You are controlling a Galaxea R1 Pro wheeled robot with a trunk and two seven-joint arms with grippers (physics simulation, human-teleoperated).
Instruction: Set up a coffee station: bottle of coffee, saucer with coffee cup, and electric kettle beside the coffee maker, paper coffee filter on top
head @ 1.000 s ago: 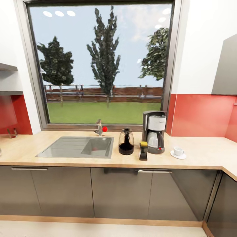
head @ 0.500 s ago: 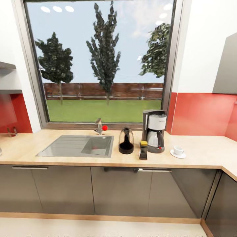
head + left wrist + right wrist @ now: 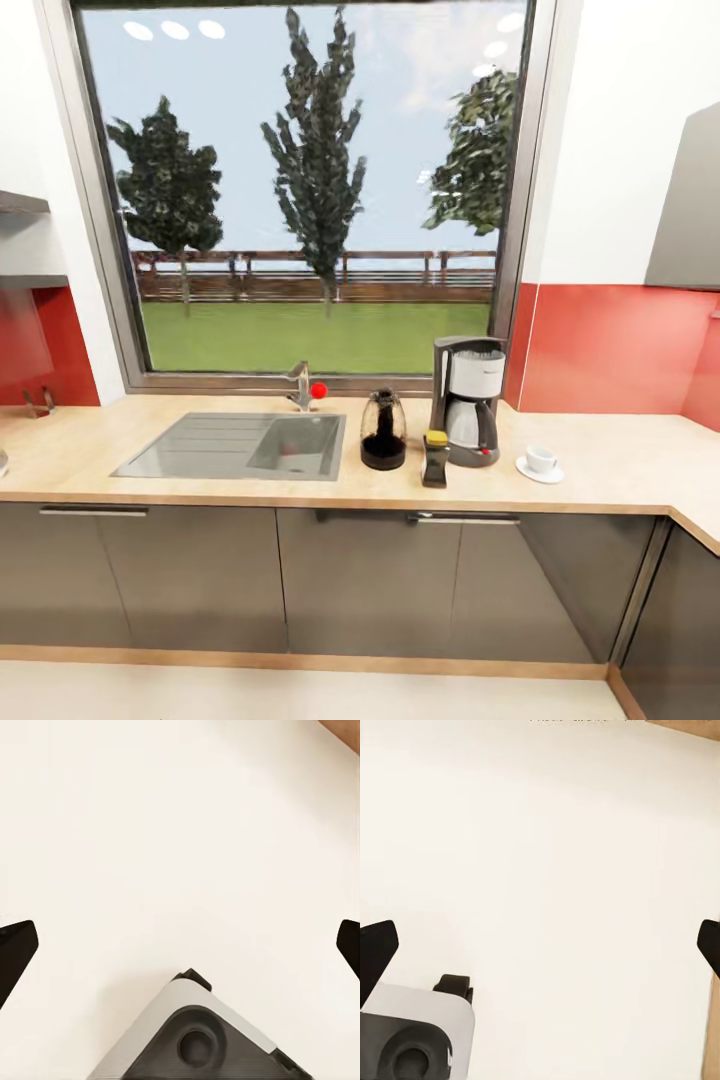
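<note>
Desk (image 3: 600, 470) holds the whole set: coffee maker (image 3: 468, 400) right of the sink (image 3: 240, 446), kettle (image 3: 383, 430) just beside it at 9 o'clock, bottle (image 3: 435, 458) close at 7, cup (image 3: 541, 459) on saucer (image 3: 541, 470) near at 4. Filter seen on top. Left gripper (image 3: 180, 945) and right gripper (image 3: 540, 945) spread wide over pale floor, holding nothing.
</note>
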